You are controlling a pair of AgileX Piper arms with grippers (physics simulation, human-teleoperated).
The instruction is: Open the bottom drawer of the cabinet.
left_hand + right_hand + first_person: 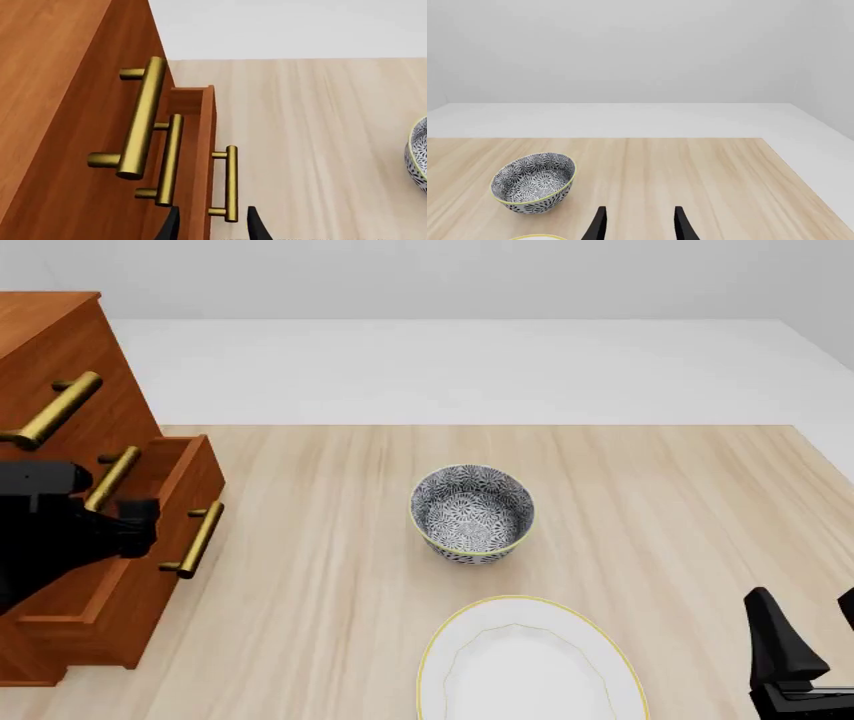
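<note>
- Desk (pixel 641 490): light wood; carries the rest.
- Cabinet (pixel 60 360): at desk's left edge, drawer fronts facing across the desk.
- Bottom drawer (pixel 180 475): already partway out; box stands proud of the two upper fronts.
- Plate (pixel 527 665): at near edge. Bowl (pixel 471 512): mid-desk, well apart from cabinet.
- Left claw (pixel 212 225): spread, fingers still short of bottom drawer's handle (pixel 230 182), w/ gaps showing, not pinching.
- Right claw (pixel 639 222): spread, idle at near right corner.
- Step, I judge: reaching for the handle. Next: close on the bar, draw straight out from cabinet, keep level.
</note>
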